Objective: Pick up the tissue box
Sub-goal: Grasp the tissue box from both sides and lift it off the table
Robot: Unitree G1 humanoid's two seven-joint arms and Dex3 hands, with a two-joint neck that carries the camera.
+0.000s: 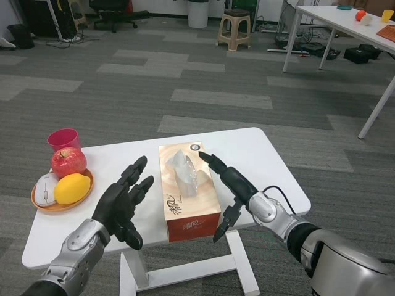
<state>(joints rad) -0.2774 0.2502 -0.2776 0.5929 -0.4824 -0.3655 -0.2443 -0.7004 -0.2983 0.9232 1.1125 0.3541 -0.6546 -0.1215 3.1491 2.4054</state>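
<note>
The tissue box [190,206] is orange with a white tissue [182,168] sticking out of its top. It lies lengthwise in the middle of the white table [259,163], its near end close to the front edge. My left hand [123,203] hovers open to the left of the box, fingers spread, with a clear gap between them. My right hand [233,185] is open along the box's right side. Its fingers point toward the far corner and its thumb hangs down by the near corner. I cannot tell whether it touches the box. Neither hand grips the box.
An orange plate [38,202] at the table's left end holds a red apple [68,162], a lemon [72,188] and a white mouse-like object [44,189]. A pink cup [63,139] stands behind it. The table's front edge runs just below both hands.
</note>
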